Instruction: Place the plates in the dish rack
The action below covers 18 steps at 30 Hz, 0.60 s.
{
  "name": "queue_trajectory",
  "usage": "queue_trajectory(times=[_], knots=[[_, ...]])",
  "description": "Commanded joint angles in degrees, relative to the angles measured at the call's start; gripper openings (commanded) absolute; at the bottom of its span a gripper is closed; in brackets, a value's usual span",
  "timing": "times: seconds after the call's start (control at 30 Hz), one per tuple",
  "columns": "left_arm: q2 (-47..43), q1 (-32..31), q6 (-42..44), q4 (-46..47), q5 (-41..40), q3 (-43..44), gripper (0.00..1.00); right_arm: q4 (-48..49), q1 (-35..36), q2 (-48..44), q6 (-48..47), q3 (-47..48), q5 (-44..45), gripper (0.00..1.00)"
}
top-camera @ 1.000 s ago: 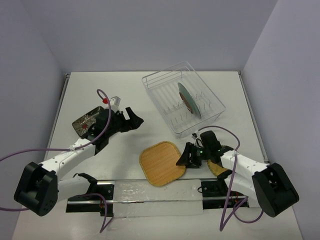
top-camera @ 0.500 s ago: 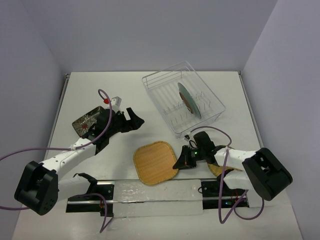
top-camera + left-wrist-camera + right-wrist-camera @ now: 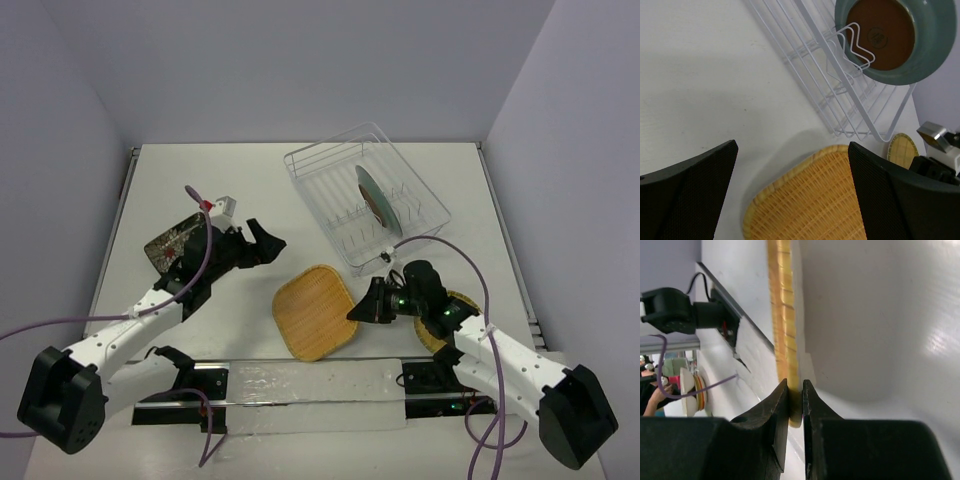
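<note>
One down, three to go by our count. Nearest us, the right gripper [image 3: 360,312] is pinching the 3 o'clock edge of the tan woven rounded-square plate [image 3: 312,313]. The tan woven round plate [image 3: 901,151] lies flat beside it. The left gripper [image 3: 266,240] hangs wide apart, empty, by the black leaf-pattern plate [image 3: 168,243] at 9. Farthest out, at 1 o'clock, the dish rack [image 3: 320,165] holds only the grey-blue plate [image 3: 374,198], upright.

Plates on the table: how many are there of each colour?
Tan woven: 2, the rounded square plate and the round plate
Black with white pattern: 1, the black plate
Grey-blue: 1, the grey-blue plate, standing in the dish rack
Total: 4 plates
</note>
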Motion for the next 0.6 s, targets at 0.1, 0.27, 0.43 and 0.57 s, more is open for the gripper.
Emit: queue_trajectory(times=[0.1,0.27,0.43,0.57], knots=[[-7.7,-0.7,-0.2,4.2,1.0,-3.1,0.99,-2.7,-0.1,-4.8,-3.6,11.9,4.7,0.00],[-10.8,-0.7,-1.1,4.9,1.3,-5.9,0.99,-3.1,-0.6,-5.6,-4.8,17.6,8.2,0.00],[-13.7,-0.7,-3.1,7.3,2.7,-9.6,0.99,-2.0,-1.2,-6.0,-5.6,22.1,11.7,0.00],[-14.2,-0.7,-3.8,10.7,5.4,-11.0,0.99,0.1,-1.6,-6.0,-5.3,24.1,11.5,0.00]])
